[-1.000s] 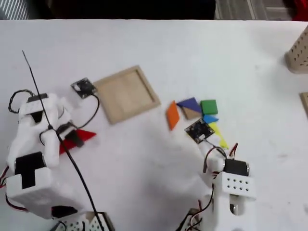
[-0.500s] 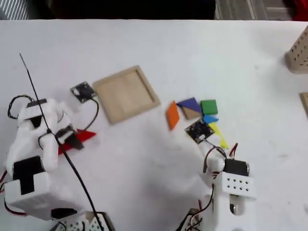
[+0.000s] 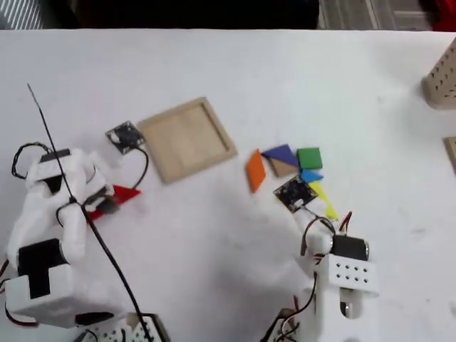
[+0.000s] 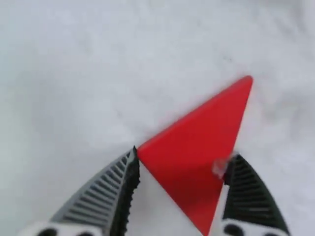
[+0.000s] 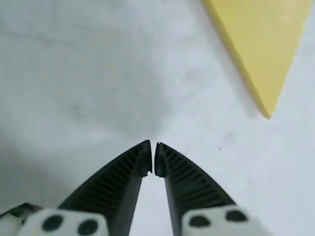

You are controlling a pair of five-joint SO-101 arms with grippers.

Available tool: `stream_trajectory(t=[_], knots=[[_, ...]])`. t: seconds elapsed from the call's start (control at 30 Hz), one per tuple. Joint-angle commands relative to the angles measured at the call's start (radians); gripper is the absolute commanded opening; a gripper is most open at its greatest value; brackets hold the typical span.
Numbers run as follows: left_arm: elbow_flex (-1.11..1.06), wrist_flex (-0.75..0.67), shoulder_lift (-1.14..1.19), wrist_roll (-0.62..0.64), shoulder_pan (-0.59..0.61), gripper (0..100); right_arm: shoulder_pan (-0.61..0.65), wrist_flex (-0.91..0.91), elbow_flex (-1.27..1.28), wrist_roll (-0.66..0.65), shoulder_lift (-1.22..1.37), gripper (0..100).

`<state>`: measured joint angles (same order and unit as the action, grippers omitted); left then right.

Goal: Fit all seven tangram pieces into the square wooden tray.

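White table [image 3: 235,71], two arms at the near edge. Left gripper [image 4: 185,156] is pinching the red triangle [image 4: 197,152], one jaw on each side, low over the table. It's near the square wooden tray [image 3: 187,139] but apart from it. Right gripper [image 5: 153,147] has its jaws pressed together over bare table near the yellow triangle [image 5: 261,44]. Orange parallelogram [image 3: 255,169], purple triangle [image 3: 281,153], green square [image 3: 309,157] and blue triangle [image 3: 311,175] are clustered between the tray and the right arm.

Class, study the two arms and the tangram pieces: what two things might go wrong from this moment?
The left gripper pinches the red triangle by a corner and a sloped edge, so it may twist or slip out. The right gripper is shut near the yellow triangle; unless it opens, it may just push that piece.
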<state>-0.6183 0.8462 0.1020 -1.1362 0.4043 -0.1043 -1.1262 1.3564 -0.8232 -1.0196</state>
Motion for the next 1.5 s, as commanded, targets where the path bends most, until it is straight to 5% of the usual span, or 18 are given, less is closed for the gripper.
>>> stream_trajectory(t=[0.0, 0.4, 0.73, 0.9, 1.1, 1.23, 1.47], knots=[[0.012, -0.104, 0.012, -0.005, 0.002, 9, -0.012, -0.008, -0.005, -0.012, -0.015, 1.9], [0.127, -0.083, -0.016, 0.247, -0.039, 9, -0.01, -0.008, -0.005, -0.012, -0.015, 1.9], [0.064, 0.069, -0.387, 0.419, -0.104, 9, -0.01, -0.004, -0.005, -0.006, -0.015, 1.9], [0.026, 0.106, -0.483, 0.422, -0.134, 12, -0.01, -0.002, -0.005, -0.005, -0.015, 1.9], [0.038, 0.157, -0.492, 0.489, -0.068, 39, -0.01, -0.001, -0.005, -0.005, -0.015, 1.9], [0.044, 0.135, -0.492, 0.543, -0.056, 35, -0.008, 0.012, 0.002, -0.003, -0.015, 1.9], [0.026, 0.129, -0.483, 0.423, -0.044, 36, -0.008, 0.012, 0.002, -0.002, -0.015, 1.9]])
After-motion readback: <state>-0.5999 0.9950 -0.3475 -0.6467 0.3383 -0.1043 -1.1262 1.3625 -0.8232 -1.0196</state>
